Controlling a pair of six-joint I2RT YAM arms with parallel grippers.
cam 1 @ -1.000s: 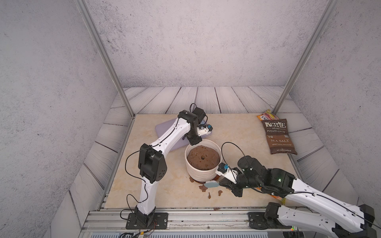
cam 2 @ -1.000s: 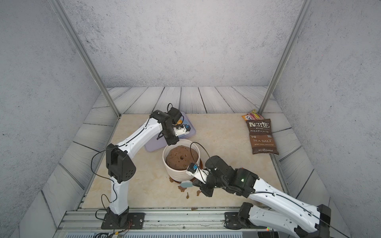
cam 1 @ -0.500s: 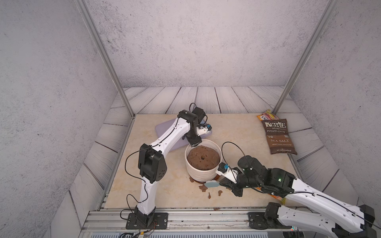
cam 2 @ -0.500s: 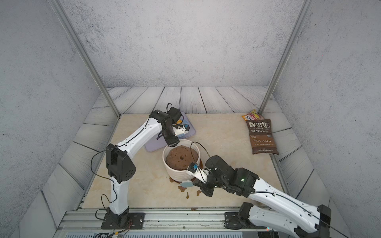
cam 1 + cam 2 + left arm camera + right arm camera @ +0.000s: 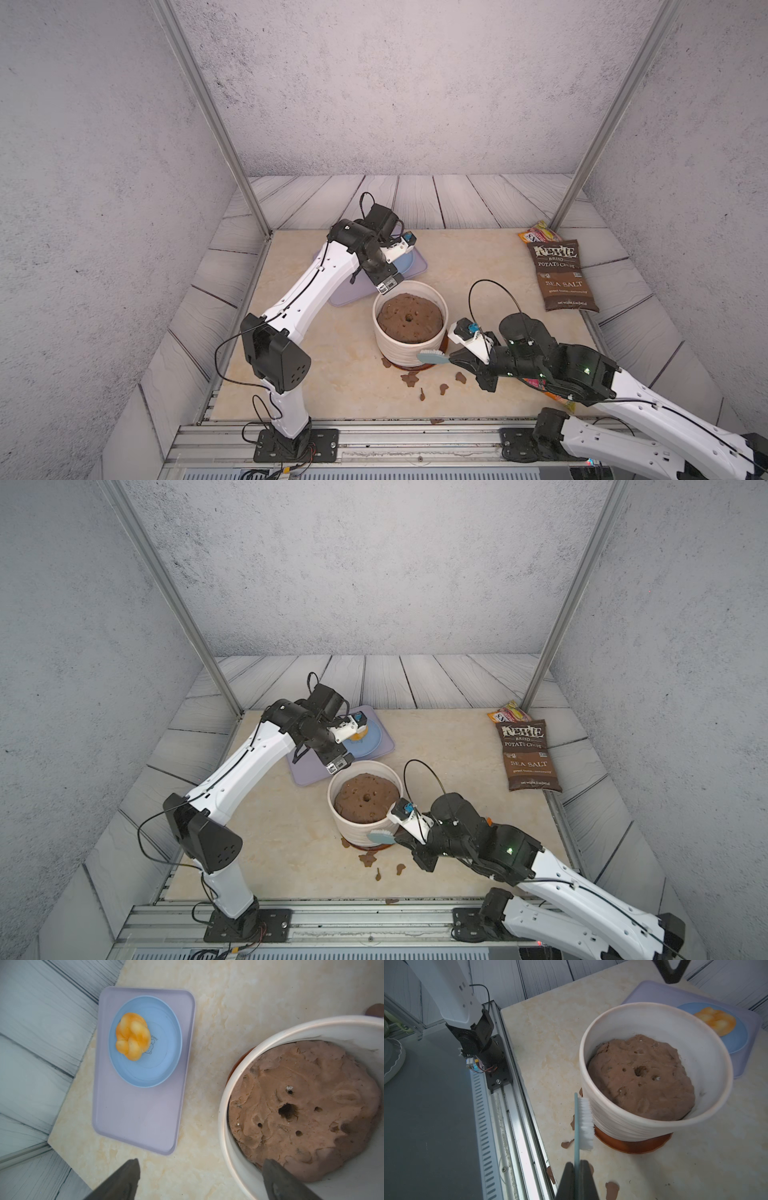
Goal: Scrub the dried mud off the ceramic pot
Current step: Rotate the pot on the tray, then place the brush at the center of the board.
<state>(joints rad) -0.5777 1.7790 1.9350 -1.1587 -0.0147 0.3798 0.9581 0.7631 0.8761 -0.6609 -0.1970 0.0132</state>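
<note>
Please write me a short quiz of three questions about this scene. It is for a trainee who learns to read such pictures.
1. True or false: the right pincer is shut on the brush.
2. What lies on the blue plate? A) a bread roll B) a spoon C) an apple
3. Fill in: the white pot stands on a brown ____.

Key: 1 true; 2 A; 3 saucer.
</note>
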